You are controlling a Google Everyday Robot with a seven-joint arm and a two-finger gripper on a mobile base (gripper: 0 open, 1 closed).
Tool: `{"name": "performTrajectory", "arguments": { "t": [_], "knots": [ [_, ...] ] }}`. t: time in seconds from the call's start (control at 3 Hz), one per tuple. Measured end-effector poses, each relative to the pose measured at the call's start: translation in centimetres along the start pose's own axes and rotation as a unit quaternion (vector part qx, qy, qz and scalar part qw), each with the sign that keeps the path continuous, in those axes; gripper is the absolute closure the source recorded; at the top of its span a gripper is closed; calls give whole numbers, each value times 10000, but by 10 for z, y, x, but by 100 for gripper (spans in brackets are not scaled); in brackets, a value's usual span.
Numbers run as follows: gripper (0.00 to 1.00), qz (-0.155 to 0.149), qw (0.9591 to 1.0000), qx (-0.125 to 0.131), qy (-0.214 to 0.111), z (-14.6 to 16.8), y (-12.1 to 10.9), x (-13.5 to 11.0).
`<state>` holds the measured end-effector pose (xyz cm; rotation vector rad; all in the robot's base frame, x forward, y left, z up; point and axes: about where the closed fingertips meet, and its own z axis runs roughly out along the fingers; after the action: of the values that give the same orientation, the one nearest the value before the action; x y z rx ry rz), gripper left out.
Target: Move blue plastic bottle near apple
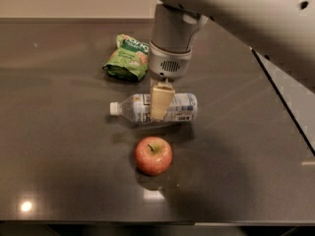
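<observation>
The blue plastic bottle point(181, 107) lies on its side on the dark table point(59, 132), white cap pointing left. My gripper point(160, 113) reaches down from above and straddles the bottle's middle. One cream finger point(161, 101) shows in front of the bottle; the other is hidden behind it. The gripper is opening around the bottle. The red apple point(153, 155) stands upright just in front of the bottle, a short gap below it and slightly left of the gripper.
A green snack bag point(127, 57) lies behind and left of the bottle. The table's right edge point(283, 102) runs diagonally, with a lighter surface beyond it. The arm's large grey body fills the upper right.
</observation>
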<state>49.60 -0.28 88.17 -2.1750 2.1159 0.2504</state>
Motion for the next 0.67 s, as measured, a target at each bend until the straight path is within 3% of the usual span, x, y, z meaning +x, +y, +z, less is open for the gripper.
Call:
{"name": "performTrajectory", "arguments": {
  "t": [0.33,0.67],
  "knots": [
    [13,-38,10000,-8,46,2,-1,-4],
    [0,-108,9999,-48,63,-3,-4,-3]
  ]
}}
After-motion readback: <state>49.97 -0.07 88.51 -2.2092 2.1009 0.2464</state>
